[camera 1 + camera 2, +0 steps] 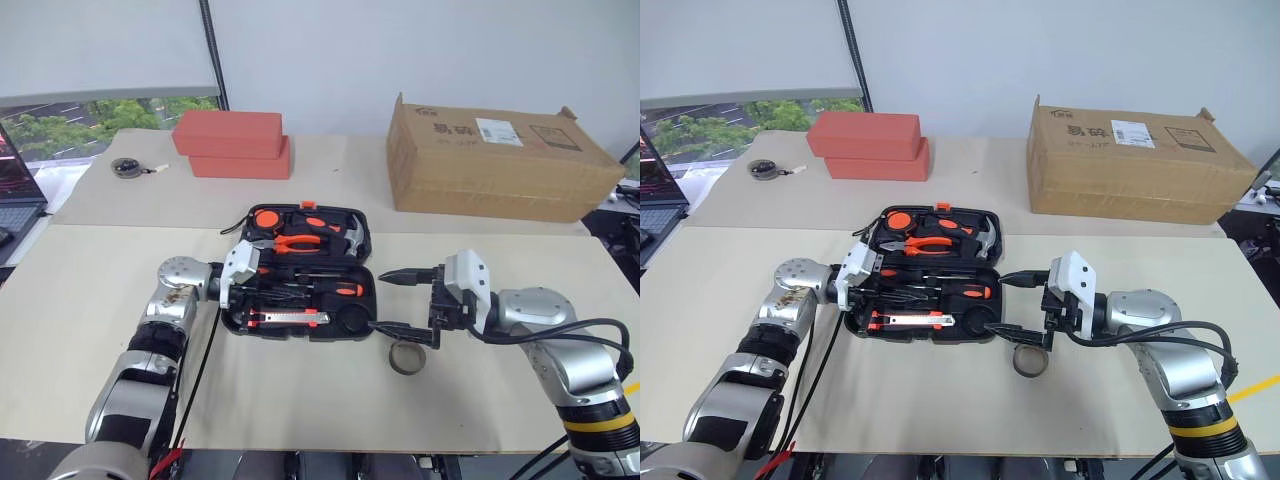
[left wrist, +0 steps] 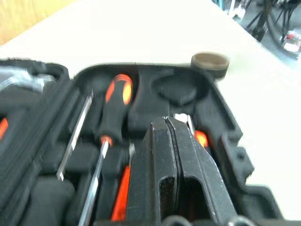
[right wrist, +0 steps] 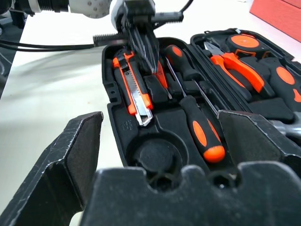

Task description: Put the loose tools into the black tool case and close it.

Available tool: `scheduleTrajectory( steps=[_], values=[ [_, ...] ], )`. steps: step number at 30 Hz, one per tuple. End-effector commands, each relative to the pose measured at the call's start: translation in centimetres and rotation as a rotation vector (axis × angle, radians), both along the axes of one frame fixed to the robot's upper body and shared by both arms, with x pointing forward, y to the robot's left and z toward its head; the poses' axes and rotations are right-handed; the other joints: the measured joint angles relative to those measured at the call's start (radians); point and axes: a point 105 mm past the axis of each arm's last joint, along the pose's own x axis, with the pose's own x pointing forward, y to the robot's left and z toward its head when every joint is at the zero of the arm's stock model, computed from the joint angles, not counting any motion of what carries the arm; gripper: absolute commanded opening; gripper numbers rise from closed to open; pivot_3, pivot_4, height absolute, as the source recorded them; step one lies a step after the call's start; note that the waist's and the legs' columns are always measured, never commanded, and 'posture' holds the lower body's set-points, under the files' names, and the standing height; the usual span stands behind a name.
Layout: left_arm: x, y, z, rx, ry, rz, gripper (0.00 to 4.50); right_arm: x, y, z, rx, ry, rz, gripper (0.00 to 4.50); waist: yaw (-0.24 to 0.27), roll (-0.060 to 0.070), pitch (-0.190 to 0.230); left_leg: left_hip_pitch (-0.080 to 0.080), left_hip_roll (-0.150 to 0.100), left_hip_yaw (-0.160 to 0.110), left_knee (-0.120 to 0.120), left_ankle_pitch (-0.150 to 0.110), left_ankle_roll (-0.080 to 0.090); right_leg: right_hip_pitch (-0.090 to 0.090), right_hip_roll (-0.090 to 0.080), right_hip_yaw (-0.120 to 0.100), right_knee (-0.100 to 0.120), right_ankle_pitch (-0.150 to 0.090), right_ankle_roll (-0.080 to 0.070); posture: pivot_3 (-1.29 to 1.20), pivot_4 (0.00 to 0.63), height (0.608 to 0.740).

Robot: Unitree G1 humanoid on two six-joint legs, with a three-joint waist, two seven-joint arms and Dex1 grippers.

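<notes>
From the head camera: the black tool case [image 1: 303, 272] lies open on the table [image 1: 90, 290], pliers and hammer in its far half, both screwdrivers [image 1: 322, 289] and the utility knife [image 1: 288, 319] bedded in the near half. My left claw [image 1: 240, 292] hangs clenched and empty over the case's left end; my right claw [image 1: 404, 304] stands released just off the case's right edge. The small grey tape roll [image 1: 405, 358] sits on the table just beside the case's near right corner, below my right claw, not yet packed. Red boxes [image 1: 232, 143], a cardboard box [image 1: 495, 158] and a corded tape measure [image 1: 126, 167] lie well beyond the case, clear of the work.

Left wrist camera: my clenched left fingers [image 2: 181, 165] point across the recesses; the round recess [image 2: 175, 89] is vacant, the roll beyond the case rim.

Right wrist camera: my spread right fingers [image 3: 70, 155] frame the case; my left claw sits over the knife and the slim orange tester [image 3: 161, 75].

The risk, as I judge it: grabbing the low roll may nudge the case, and my left claw blocks the lid's closing.
</notes>
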Motion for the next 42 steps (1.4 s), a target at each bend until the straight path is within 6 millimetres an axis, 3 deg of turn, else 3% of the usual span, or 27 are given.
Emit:
scheduleTrajectory(
  steps=[1, 6, 22, 26, 30, 33, 36, 42],
  values=[
    [-0.3, 0.8, -0.4, 0.091, -0.047, -0.014, 0.04, -0.2, 0.1, 1.1, 0.026, -0.032, 0.013, 4.50, -0.001, 0.000, 0.000, 0.000, 0.000, 0.000, 0.000, 0.000, 0.000, 0.000, 0.000, 0.000, 0.000, 0.000, 0.000, 0.00, 0.150, 0.712],
    [-0.4, 1.4, -2.1, 0.208, -0.074, -0.041, 0.04, 0.0, 0.2, 1.2, 0.027, -0.038, 0.015, 4.50, 0.003, 0.000, 0.000, 0.001, 0.000, 0.000, 0.000, 0.001, -0.001, 0.000, 0.001, 0.000, 0.001, 0.000, 0.000, 0.00, 0.150, 0.712],
    [-0.2, 2.0, -5.2, 0.360, -0.135, -0.066, 0.04, -0.3, 0.1, 1.0, 0.007, -0.037, 0.005, 4.50, 0.005, 0.000, 0.000, 0.007, 0.001, 0.000, 0.000, -0.001, -0.002, 0.003, -0.002, 0.000, 0.002, 0.000, -0.001, 0.00, 0.150, 0.712],
    [0.7, 1.6, -4.1, 0.310, -0.183, -0.009, 0.04, -0.9, -0.1, 0.3, -0.054, -0.011, 0.002, 4.50, 0.008, 0.001, 0.000, 0.009, 0.001, 0.000, 0.000, -0.001, -0.004, 0.003, -0.003, 0.000, 0.002, 0.000, -0.001, 0.00, 0.150, 0.712],
    [2.3, 1.3, -1.2, 0.242, -0.235, 0.103, 0.04, -2.3, -1.2, -1.6, -0.230, 0.063, -0.008, 4.50, 0.015, 0.001, 0.000, 0.008, 0.000, -0.001, 0.000, -0.003, -0.007, 0.002, -0.004, -0.001, 0.002, 0.000, -0.001, 0.00, 0.150, 0.712],
    [1.2, 1.1, 1.7, 0.155, -0.235, 0.059, 0.70, -3.1, -2.0, -2.2, -0.310, 0.099, -0.031, 4.50, 0.009, 0.000, 0.000, 0.005, 0.000, 0.000, 0.001, -0.003, -0.007, 0.002, -0.004, -0.001, 0.001, 0.000, -0.001, 0.00, 0.150, 0.712],
    [-0.6, 0.9, 3.9, 0.087, -0.182, 0.006, 1.76, -3.9, -2.5, -2.6, -0.353, 0.123, -0.048, 4.50, 0.005, -0.001, 0.000, 0.000, 0.000, -0.001, 0.001, 0.000, -0.002, 0.000, -0.004, 0.000, 0.001, 0.003, 0.003, 0.00, 0.150, 0.712],
    [-5.0, 0.8, 5.3, 0.110, -0.070, -0.103, 3.90, -5.1, -2.5, -4.6, -0.429, 0.194, -0.060, 4.50, 0.002, -0.001, 0.000, 0.000, 0.002, -0.001, 0.000, 0.003, -0.007, 0.000, -0.002, 0.001, 0.000, -0.002, 0.000, 0.00, 0.150, 0.712]
  ],
)
